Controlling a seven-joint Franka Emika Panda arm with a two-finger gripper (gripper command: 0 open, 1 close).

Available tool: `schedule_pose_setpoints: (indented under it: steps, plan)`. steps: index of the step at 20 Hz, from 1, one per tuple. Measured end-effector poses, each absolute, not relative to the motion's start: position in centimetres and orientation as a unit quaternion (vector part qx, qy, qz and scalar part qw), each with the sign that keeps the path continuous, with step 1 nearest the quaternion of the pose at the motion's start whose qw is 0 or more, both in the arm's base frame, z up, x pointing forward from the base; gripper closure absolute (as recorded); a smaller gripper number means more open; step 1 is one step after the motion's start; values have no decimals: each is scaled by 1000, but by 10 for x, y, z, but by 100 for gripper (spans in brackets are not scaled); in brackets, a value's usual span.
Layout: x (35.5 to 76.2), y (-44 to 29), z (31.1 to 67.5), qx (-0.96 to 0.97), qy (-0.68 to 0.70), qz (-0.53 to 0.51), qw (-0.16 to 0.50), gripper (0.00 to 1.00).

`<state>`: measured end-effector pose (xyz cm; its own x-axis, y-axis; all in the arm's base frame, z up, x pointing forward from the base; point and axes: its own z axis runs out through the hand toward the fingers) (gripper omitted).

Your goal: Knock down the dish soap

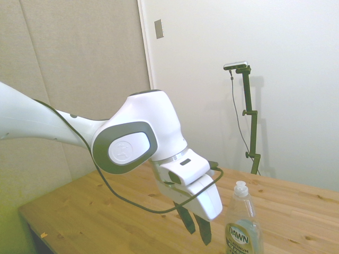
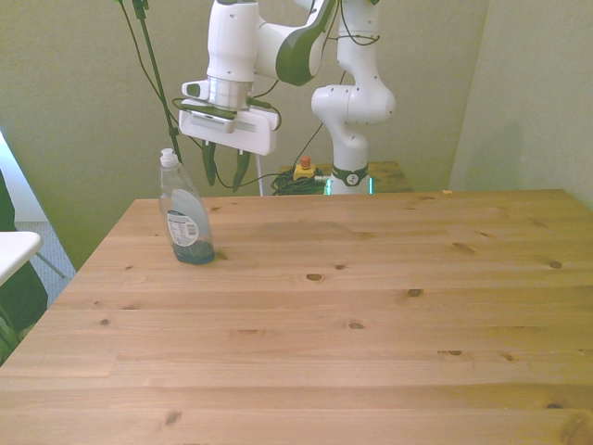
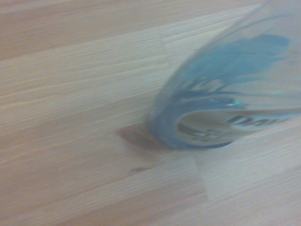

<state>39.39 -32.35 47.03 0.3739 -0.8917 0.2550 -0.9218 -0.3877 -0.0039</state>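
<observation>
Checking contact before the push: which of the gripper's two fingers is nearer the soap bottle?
In the front view, the finger on that view's left; it hangs beside the upright dish soap, the other farther off.

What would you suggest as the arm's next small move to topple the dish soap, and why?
Probably a short sideways sweep toward the front view's left, into the bottle's upper body. The dish soap stands upright on the table, and the tool, fingers slightly apart, hangs just beside it at neck height without touching it. A push high up should tip it more readily than one near the base.
</observation>
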Motion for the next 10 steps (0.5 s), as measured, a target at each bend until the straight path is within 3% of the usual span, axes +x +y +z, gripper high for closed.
schedule_pose_setpoints:
  steps: [10]
  plan:
    - [424, -362, 475, 812, -567, 105, 91, 100]
